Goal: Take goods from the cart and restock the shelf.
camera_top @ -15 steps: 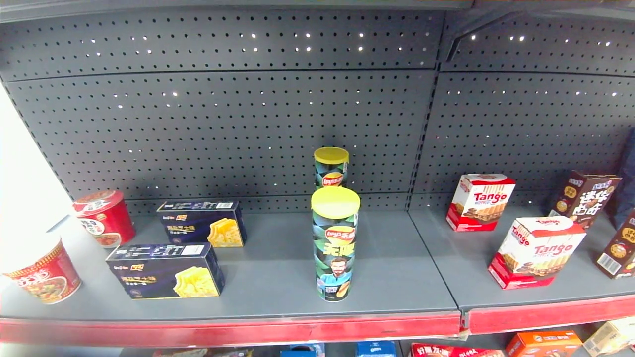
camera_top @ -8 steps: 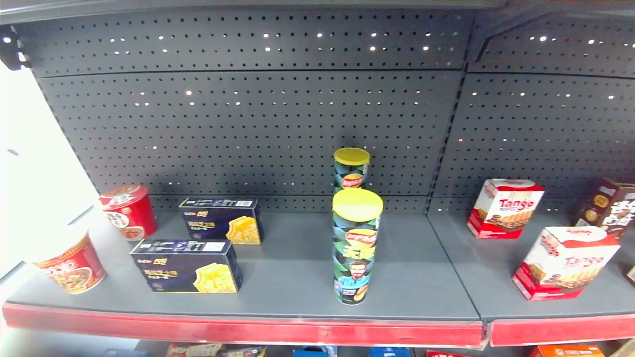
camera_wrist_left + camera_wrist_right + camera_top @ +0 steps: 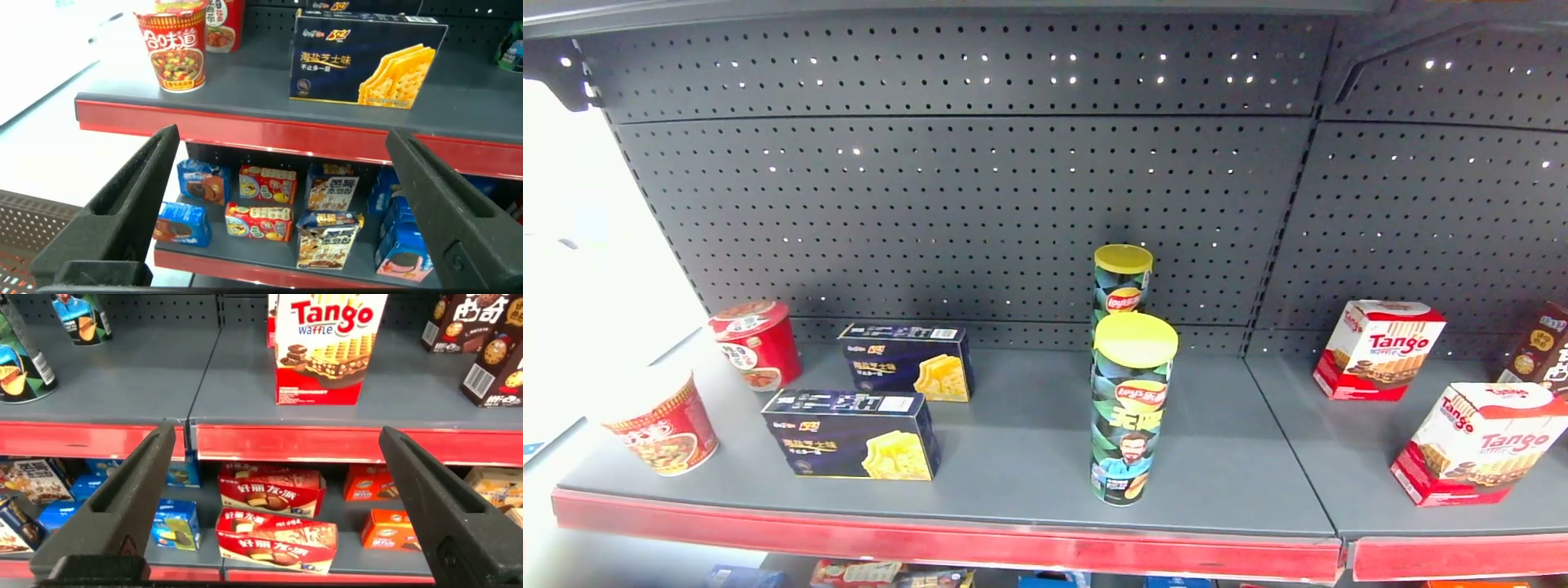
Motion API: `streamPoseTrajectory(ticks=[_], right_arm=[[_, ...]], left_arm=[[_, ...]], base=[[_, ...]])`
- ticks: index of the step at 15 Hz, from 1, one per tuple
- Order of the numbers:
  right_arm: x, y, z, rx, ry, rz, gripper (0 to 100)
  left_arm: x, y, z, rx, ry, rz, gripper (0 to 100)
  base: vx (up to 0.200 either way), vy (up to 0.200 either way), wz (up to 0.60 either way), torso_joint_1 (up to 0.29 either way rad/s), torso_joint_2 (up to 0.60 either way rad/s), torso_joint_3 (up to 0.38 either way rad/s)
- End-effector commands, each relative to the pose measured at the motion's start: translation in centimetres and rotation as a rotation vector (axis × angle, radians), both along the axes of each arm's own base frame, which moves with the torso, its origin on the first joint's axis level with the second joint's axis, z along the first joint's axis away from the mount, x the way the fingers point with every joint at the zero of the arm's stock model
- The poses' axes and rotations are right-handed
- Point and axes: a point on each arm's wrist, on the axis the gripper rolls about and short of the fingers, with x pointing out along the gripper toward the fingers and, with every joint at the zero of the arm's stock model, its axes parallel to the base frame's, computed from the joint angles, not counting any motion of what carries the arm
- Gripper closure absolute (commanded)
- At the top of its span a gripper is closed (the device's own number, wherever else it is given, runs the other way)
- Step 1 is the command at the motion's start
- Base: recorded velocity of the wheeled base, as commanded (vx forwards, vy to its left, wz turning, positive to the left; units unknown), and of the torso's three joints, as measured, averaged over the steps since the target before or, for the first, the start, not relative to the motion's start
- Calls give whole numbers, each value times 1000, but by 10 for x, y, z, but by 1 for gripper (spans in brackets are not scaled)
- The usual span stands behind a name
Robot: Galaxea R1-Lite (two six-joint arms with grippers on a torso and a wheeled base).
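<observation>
Grey metal is forming the shelf (image 3: 1013,449), which is ending in a red front edge and carrying the goods. Near its middle two yellow-lidded cans are standing upright, the front chip can (image 3: 1134,412) close to the front edge and the back chip can (image 3: 1123,282) against the pegboard wall. Toward the left end two dark cracker boxes (image 3: 854,434) are lying one behind the other, with two red noodle cups (image 3: 660,420) standing beside them at the left corner. On the right section two red-and-white wafer boxes (image 3: 1379,349) are standing one behind the other. The left gripper (image 3: 283,143) is hanging wide open and holding nothing, facing the front edge below a cracker box. The right gripper (image 3: 278,433) is likewise spreading wide and holding nothing, facing the front edge below a wafer box.
</observation>
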Motion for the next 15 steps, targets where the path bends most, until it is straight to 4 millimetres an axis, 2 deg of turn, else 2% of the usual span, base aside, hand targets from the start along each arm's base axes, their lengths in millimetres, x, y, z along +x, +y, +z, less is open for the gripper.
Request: streamPoseTrajectory(ticks=[1, 3, 6, 10, 12, 15], right_arm=[[0, 0, 0, 0, 1, 0, 0], [0, 0, 0, -2, 1, 0, 0], [0, 0, 0, -2, 1, 0, 0], [0, 0, 0, -2, 1, 2, 0], [0, 0, 0, 0, 1, 2, 0], [0, 0, 0, 0, 1, 2, 0]], left_arm=[[0, 0, 0, -1, 2, 1, 0], [0, 0, 0, -2, 1, 3, 0], [0, 0, 0, 2, 2, -1, 0], [0, 0, 0, -1, 2, -1, 0], [0, 0, 0, -1, 2, 1, 0], [0, 0, 0, -1, 2, 1, 0]], base=[[0, 0, 0, 0, 0, 0], [0, 0, 0, 0, 0, 0], [0, -200, 0, -1, 2, 1], [0, 0, 0, 0, 0, 0], [0, 0, -600, 2, 0, 5], [0, 0, 0, 0, 0, 0]])
